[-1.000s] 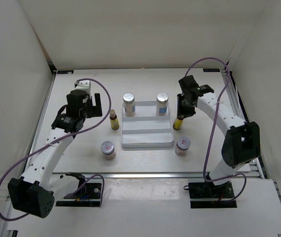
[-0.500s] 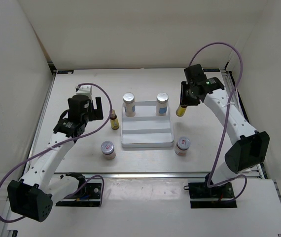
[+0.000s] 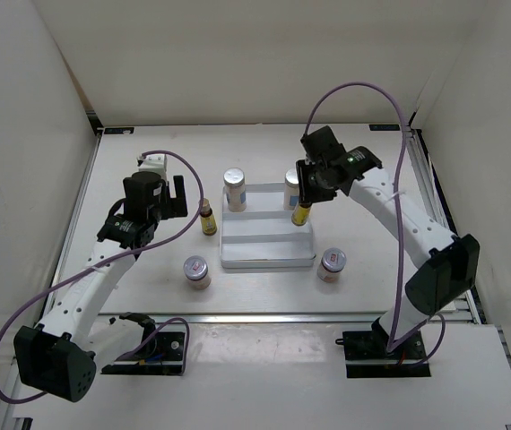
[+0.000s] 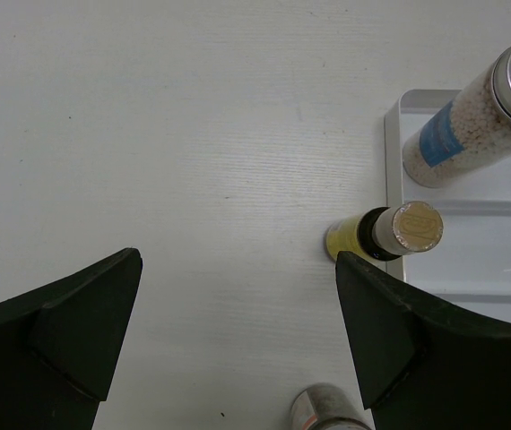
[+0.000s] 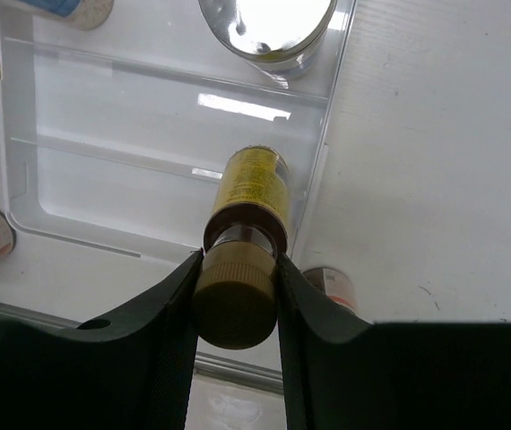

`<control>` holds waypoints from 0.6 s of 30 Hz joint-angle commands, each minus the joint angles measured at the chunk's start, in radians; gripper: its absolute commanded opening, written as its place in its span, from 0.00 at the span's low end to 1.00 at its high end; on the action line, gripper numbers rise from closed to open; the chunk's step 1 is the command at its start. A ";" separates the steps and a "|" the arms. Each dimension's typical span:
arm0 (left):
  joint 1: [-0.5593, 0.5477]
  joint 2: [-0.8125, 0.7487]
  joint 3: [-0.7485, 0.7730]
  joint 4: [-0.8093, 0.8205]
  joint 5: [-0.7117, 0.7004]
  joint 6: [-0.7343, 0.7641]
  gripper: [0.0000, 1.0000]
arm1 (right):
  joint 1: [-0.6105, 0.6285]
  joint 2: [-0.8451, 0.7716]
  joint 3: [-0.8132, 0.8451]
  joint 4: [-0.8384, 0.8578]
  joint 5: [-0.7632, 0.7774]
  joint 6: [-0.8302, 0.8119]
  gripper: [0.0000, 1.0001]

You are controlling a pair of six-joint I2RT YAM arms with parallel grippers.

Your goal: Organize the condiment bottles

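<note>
My right gripper (image 3: 303, 202) is shut on an amber bottle (image 3: 301, 214) by its dark cap (image 5: 235, 291) and holds it over the right side of the white ridged tray (image 3: 267, 249). Two tall white bottles (image 3: 235, 190) (image 3: 293, 188) stand on the tray's back step. The second amber bottle (image 3: 207, 218) stands on the table just left of the tray; in the left wrist view it (image 4: 390, 234) is right of my open, empty left gripper (image 4: 238, 331). Squat jars stand at front left (image 3: 196, 270) and front right (image 3: 332, 264).
White walls close in the table on the left, back and right. Purple cables loop above both arms. A metal rail runs along the table's near edge (image 3: 273, 315).
My right gripper has lifted the amber bottle from the table right of the tray and carried it leftward over the tray. The left arm has shifted only slightly.
</note>
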 commanded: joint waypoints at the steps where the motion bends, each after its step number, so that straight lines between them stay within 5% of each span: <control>1: -0.002 -0.016 0.003 0.024 -0.015 -0.006 1.00 | 0.009 0.029 -0.014 0.026 0.011 0.026 0.00; 7: -0.002 -0.025 0.003 0.024 -0.034 -0.016 1.00 | 0.009 0.080 -0.044 0.045 0.031 0.026 0.00; 13: -0.002 -0.005 0.035 0.013 -0.034 -0.026 1.00 | 0.009 0.123 -0.054 0.074 0.031 0.035 0.14; 18: -0.002 0.042 0.072 -0.036 -0.034 -0.078 1.00 | 0.009 0.123 -0.063 0.085 0.040 0.035 0.15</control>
